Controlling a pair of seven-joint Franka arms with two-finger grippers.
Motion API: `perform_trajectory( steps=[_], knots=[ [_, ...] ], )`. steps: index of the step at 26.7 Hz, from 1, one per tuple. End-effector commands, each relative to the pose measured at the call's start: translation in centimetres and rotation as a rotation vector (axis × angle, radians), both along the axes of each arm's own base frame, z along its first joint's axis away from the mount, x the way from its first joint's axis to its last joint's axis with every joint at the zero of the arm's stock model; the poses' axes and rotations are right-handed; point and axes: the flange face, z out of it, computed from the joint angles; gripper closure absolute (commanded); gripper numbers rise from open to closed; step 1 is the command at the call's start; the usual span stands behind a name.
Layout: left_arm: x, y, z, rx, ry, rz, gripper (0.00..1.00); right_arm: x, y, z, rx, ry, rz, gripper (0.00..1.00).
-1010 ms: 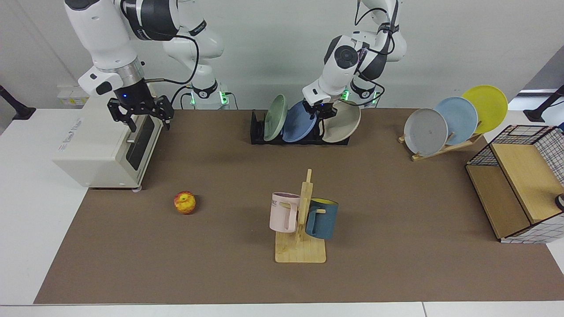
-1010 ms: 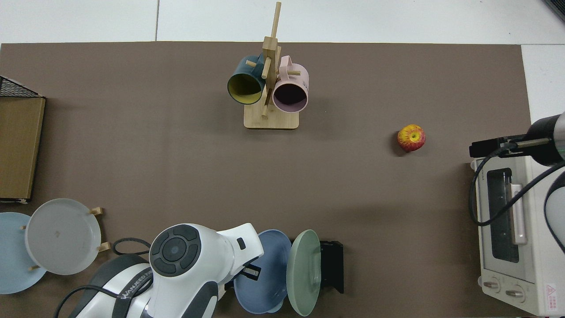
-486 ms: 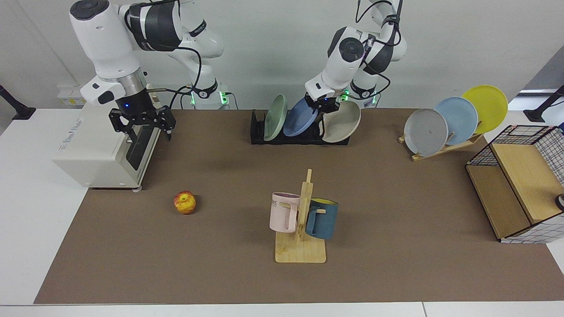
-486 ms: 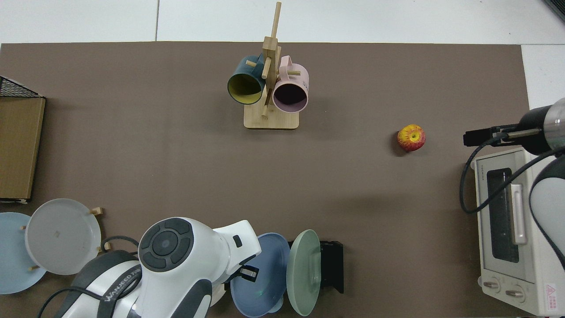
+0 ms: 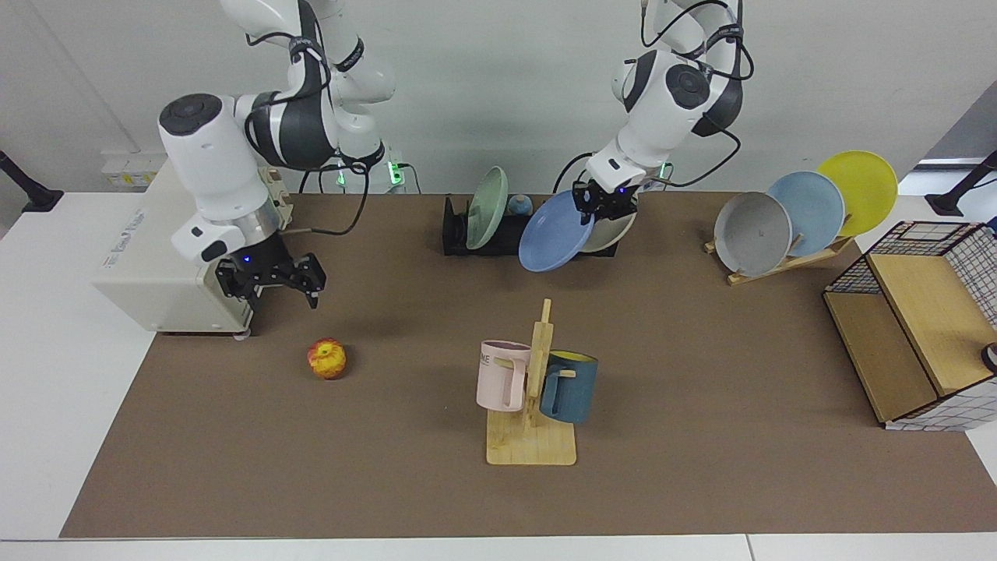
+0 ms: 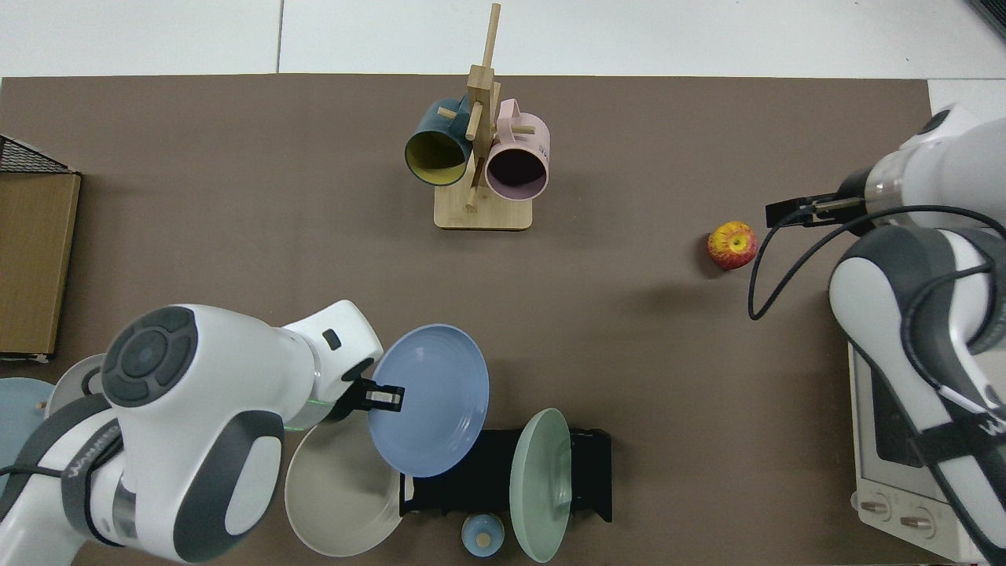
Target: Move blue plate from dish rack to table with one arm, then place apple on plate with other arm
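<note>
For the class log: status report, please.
Left gripper shut on periwinkle-blue plate, clear of black rack. Right gripper open above mottled apple. Nothing obstructing.

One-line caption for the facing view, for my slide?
Left gripper lifts the blue plate off the dish rack; open right gripper hovers near the apple.

White jointed arms, dark grey joints, black cables, black claws, blue wrist lights
</note>
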Motion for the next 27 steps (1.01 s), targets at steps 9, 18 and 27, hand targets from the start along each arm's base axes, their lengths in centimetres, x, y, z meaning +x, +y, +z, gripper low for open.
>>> perform_trajectory(
  steps=[9,18,27],
  knots=[
    [8.3,4.6,-5.5,-0.286,0.022,0.137,1.0,2.9,2.1,-10.5,0.006,0.038,0.035,0.0],
    [9.7,5.7,-8.8,-0.334,0.041,0.192,1.0,2.2,1.7,-14.9,0.004,0.065,0.03,0.0],
    [10.1,6.4,-10.5,-0.353,0.07,0.224,1.0,1.5,1.3,-16.8,-0.01,0.092,0.035,0.34]
  ],
)
